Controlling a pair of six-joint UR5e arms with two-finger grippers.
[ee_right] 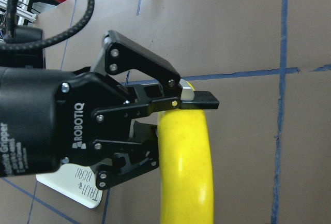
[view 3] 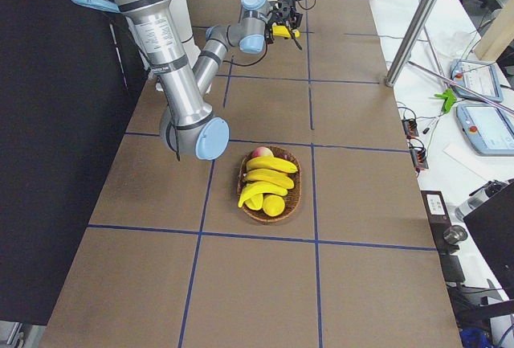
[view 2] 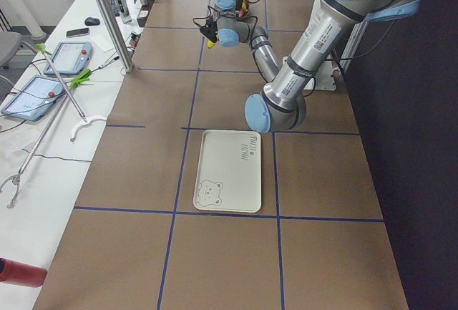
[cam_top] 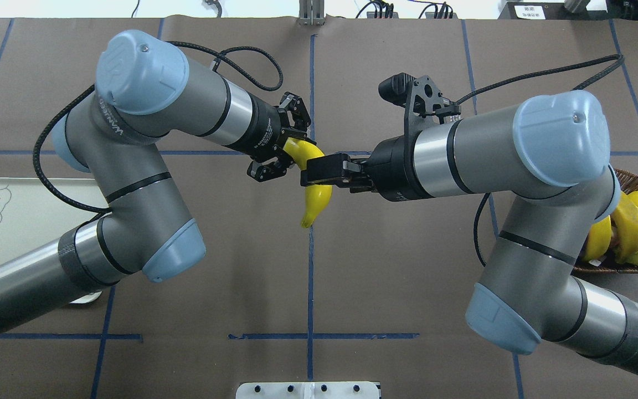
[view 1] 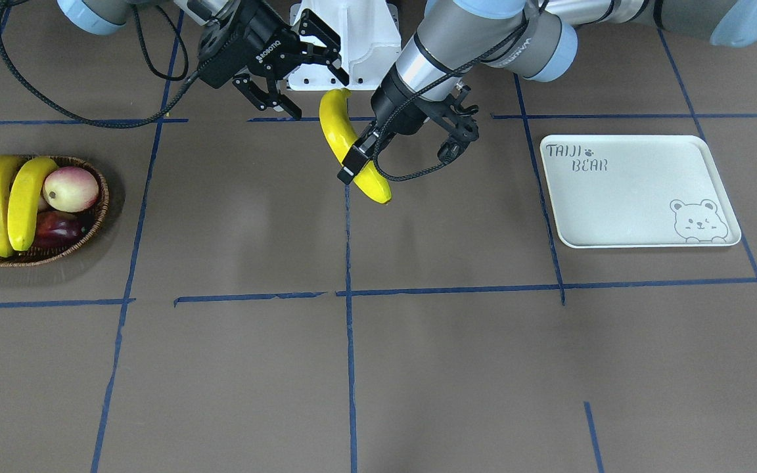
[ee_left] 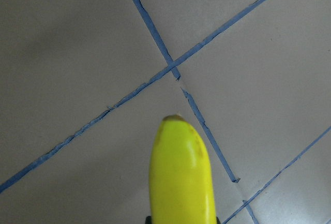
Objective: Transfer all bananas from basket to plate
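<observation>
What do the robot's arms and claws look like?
The left arm and right arm are fat grey tubes with pale blue caps on the joints and a silver band near each wrist. The left claw and right claw are black, with two jointed fingers and white ROBOTIQ lettering. Black braided cables run to the wrists.

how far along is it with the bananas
Done: nothing yet, the plate is bare. In hand: one banana is in the air over the middle of the table, the left gripper shut on it, the right gripper open beside its end. To do: set that one on the plate, then move the other bananas, three by my count, out of the basket.
</observation>
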